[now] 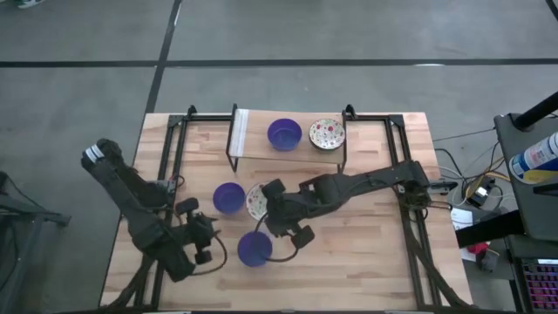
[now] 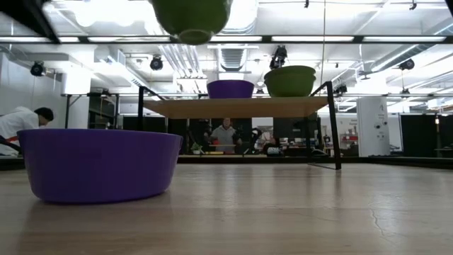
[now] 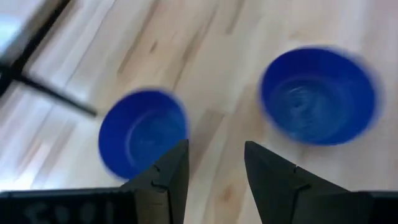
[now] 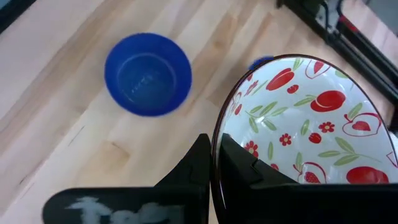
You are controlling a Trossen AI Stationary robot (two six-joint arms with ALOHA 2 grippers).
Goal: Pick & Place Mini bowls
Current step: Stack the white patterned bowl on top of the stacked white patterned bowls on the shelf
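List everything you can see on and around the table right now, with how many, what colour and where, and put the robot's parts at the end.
Blue mini bowls: three, deep blue; one on the shelf, one mid-table, one nearer the front edge.
Patterned mini bowls: three, white with red fruit print; two stacked on the shelf, one held off the table.
Shelf: one, wooden top on a black frame, at the table's back.
Table: one, light wood.
People: a few, far behind the table in the low view.
Left gripper: dark, open, beside the front blue bowl.
Right gripper: dark, shut on the rim of the held patterned bowl, mid-table.
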